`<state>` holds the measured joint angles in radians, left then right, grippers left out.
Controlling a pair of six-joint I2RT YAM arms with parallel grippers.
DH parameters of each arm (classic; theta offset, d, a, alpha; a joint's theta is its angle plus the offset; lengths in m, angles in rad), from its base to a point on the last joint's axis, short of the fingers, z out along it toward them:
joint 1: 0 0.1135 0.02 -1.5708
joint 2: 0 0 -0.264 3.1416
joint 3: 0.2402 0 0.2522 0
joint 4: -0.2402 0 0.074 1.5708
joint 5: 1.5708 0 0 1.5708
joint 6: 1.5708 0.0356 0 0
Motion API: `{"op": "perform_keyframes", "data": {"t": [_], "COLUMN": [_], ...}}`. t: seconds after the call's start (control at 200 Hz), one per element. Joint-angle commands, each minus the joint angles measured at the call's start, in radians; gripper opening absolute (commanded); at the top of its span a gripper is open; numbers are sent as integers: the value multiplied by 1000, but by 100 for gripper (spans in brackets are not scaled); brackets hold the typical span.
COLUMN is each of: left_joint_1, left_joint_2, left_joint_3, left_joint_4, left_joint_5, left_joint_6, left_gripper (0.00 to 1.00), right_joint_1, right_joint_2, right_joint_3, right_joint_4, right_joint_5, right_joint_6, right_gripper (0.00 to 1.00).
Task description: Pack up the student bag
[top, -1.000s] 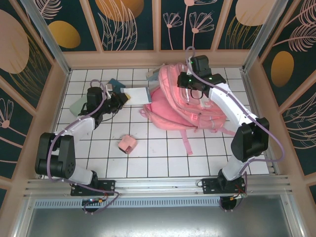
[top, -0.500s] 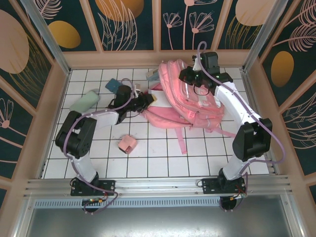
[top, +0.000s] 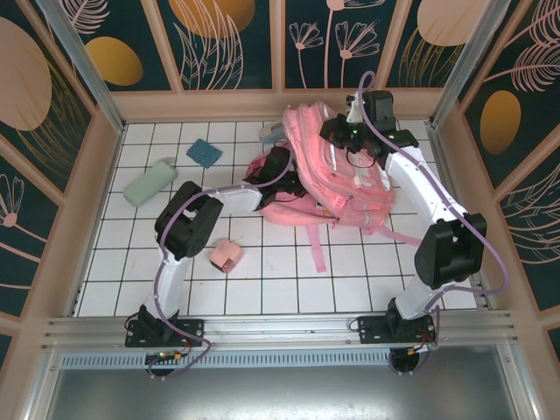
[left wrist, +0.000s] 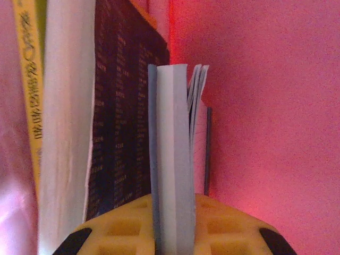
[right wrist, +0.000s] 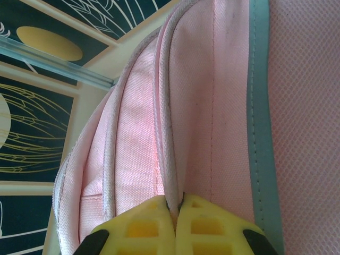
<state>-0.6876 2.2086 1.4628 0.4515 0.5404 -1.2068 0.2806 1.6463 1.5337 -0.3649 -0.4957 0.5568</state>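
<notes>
the large pink fabric backpack (top: 350,188) lies slumped at the far side of the white tiled counter (top: 280,284), with both hands at it.

the left hand (left wrist: 172,207) is pushed into the bag's opening, with pink fabric all round it. its yellow fingers (left wrist: 117,228) stand narrow, clamped on a slim pale grey-blue book (left wrist: 172,149) that stands on edge between them, with a few loose white leaves fanning out at its far end. just beside that book, on the left of the wrist view, is a thicker book with a dark cover (left wrist: 114,133), white page edges and a yellow printed edge. whether the two books touch i cannot tell.

the right hand (right wrist: 175,204) is at the bag's far, upper end. its fingers are pressed together, with a piped seam of the pink fabric pinched between the tips. a grey-green strip (right wrist: 260,106) runs along the fabric just to the right of that seam in the wrist view.

well apart from both hands, on bare tiles nearer the arm bases, sits a small pink box (top: 227,255). out to the left of the left hand lie a pale green oblong case (top: 150,182) and a teal square pad (top: 204,152). a pink strap (top: 318,249) trails from the bag toward the near edge.
</notes>
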Motion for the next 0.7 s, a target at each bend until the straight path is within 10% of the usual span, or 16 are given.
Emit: {"op": "perform_keyframes", "data": {"t": [0.0, 0.14, 0.38, 0.695], "left_joint_1": [-30, -41, -44, -44], "left_joint_2": [24, 50, 38, -24], "left_joint_3": [77, 149, 175, 180], "left_joint_4": [-58, -191, -254, -318], "left_joint_5": [4, -17, -18, -38], "left_joint_6": [52, 113, 153, 214], "left_gripper": [0, 3, 46, 71], "right_joint_1": [-4, -8, -20, -34], "right_joint_2": [-83, -87, -87, -94], "right_joint_3": [7, -11, -26, -52], "right_joint_4": [164, 168, 174, 182], "right_joint_5": [-64, -66, -67, -64], "right_joint_6": [9, 12, 20, 21], "right_gripper": [0, 0, 0, 0]}}
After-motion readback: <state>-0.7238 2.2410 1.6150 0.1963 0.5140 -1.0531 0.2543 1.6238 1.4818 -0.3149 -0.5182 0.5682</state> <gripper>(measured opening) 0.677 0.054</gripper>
